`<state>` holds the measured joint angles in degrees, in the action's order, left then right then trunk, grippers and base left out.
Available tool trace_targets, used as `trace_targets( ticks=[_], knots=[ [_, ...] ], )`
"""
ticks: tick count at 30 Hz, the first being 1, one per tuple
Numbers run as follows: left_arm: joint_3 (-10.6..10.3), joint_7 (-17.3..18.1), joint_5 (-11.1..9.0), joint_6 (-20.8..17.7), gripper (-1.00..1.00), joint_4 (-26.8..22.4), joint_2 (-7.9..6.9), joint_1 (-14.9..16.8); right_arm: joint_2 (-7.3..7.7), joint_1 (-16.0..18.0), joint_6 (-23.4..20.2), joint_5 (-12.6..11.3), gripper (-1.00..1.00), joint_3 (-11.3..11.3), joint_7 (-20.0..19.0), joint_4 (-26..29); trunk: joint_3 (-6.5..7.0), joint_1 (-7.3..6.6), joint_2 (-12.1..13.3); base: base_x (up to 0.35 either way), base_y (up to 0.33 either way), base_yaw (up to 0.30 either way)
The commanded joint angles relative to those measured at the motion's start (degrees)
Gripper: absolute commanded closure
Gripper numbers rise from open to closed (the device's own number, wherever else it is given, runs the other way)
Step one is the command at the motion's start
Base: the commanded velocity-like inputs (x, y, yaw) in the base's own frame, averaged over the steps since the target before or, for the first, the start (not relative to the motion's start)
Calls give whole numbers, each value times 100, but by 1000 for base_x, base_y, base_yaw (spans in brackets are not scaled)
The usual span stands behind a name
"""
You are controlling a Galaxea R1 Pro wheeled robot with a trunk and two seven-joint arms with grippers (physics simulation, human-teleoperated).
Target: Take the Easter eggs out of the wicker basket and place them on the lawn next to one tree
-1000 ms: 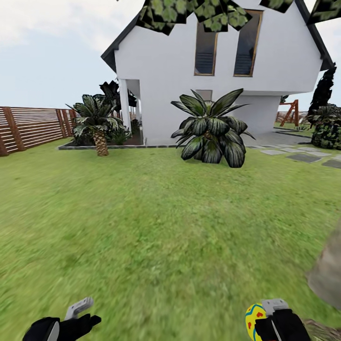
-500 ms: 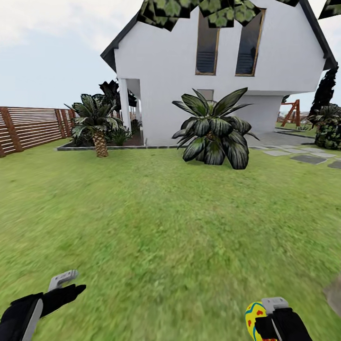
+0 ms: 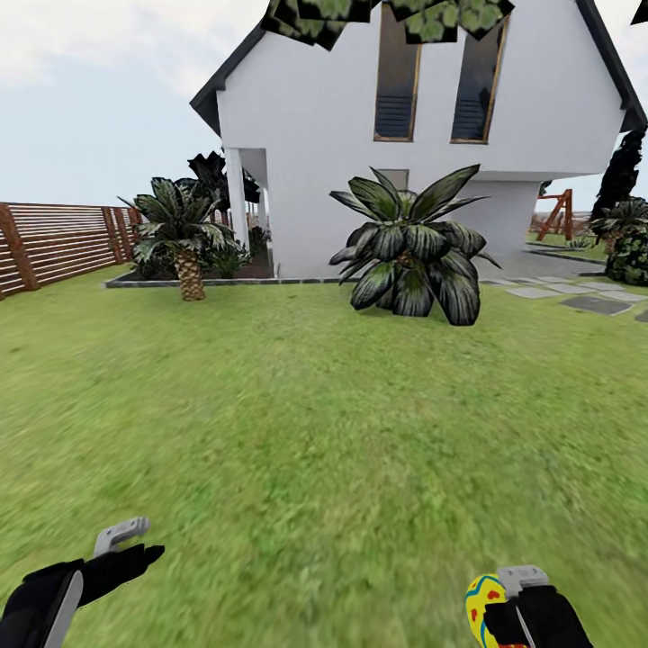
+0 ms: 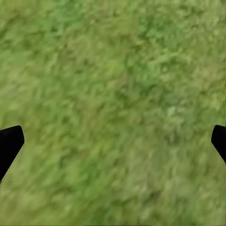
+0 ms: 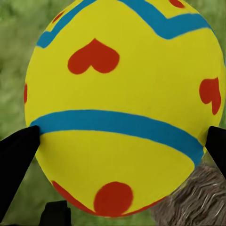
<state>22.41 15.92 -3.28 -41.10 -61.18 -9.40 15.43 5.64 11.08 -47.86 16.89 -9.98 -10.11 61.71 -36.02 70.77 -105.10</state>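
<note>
- left gripper (image 3: 126,547) sits low at the left of the head view with nothing in it; in the left wrist view its fingertips (image 4: 9,143) are spread wide apart over bare grass, so that arm's just along for the ride right now
- the lawn (image 3: 306,423) is wide open ahead, mottled green, running up to a short palm (image 3: 184,238), a big dark leafy bush (image 3: 409,252) and the white house (image 3: 423,135); some dark leaves (image 3: 387,16) hang in at the very top of the head view, but can't see a trunk under them
- right gripper (image 3: 504,598) is clamped on one Easter egg (image 3: 484,605), low at the right of the head view; up close the egg (image 5: 120,106) is bright yellow with red hearts, a red dot and blue bands, pinched between both fingers
- progress-wise I'd say one egg is out and being carried, not put down yet; can't tell where the other two are
</note>
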Motion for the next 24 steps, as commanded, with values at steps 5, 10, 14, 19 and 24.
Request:
trace_targets(
  ticks=[5, 10, 14, 19, 24],
  knots=[
    [-11, 0, -17, -18, -100, 8, 14, 4, -1, 2, -19, 60, 100, -6, -57, 8, -3, 3, -3, 345, 89, -76],
    [-29, -1, -13, -14, -100, 17, 38, 4, 27, 3, -14, 54, 100, -12, -63, 25, -1, 3, -3, 345, 31, -285],
    [-28, -1, -14, -12, -100, 18, 54, 4, 50, 1, -17, 59, 100, -21, -70, 62, -1, 3, -3, 345, 1, -300],
    [-21, 0, -16, -12, -100, 18, 59, 4, 43, 2, -22, 60, 100, -20, -66, 69, -1, 3, -3, 345, 32, -300],
    [-19, 0, -18, -8, -100, 18, 54, 4, 43, 3, -22, 60, 100, -13, -61, 69, -1, 3, -3, 345, 75, -300]
  ],
)
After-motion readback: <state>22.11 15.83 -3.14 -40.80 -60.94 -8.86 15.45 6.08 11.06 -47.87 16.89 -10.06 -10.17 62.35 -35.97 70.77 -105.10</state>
